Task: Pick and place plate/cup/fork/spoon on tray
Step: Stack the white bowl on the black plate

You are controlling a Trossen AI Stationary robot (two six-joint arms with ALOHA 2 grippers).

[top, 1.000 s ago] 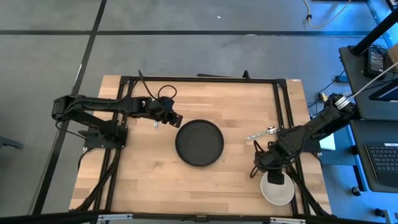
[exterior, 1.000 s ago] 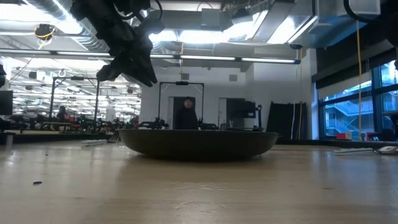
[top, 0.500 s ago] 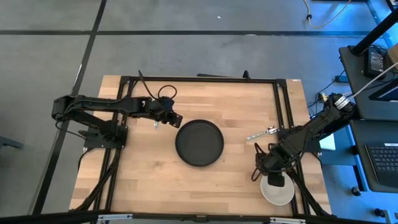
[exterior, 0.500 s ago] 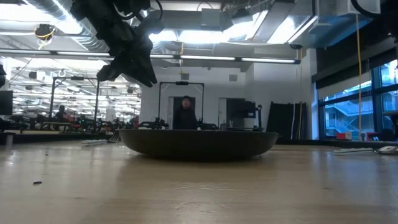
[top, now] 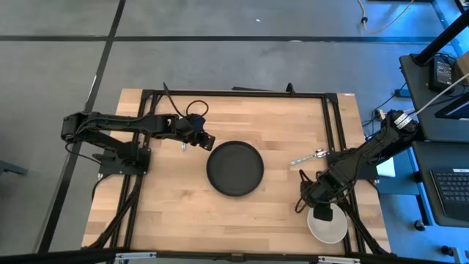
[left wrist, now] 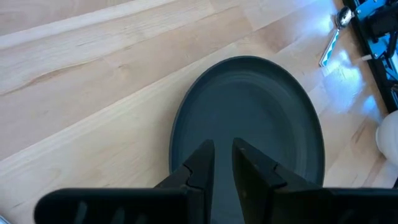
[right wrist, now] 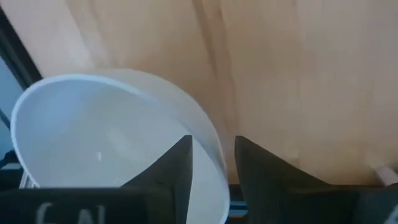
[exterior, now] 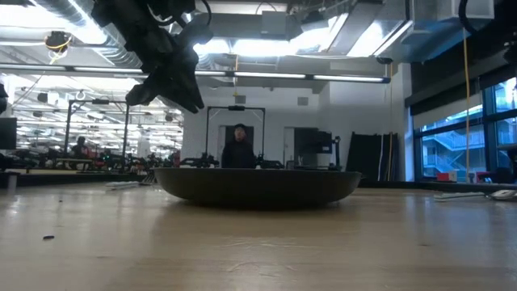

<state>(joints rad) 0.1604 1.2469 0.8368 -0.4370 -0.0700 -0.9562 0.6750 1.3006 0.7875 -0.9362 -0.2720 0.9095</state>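
Over the cup (right wrist: 106, 137) rim, right gripper (right wrist: 211, 163) fingers straddle its wall, unclenched; likely light, rigid, slippery — pinch rim.

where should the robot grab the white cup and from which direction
Best on the rim wall. The cup sits upright and open-topped near the table's front right corner, and its wide round body looks too broad to span. Coming from above, with one finger inside and one outside the thin wall, suits it. The right gripper is already lined up so, its fingers straddling the rim.
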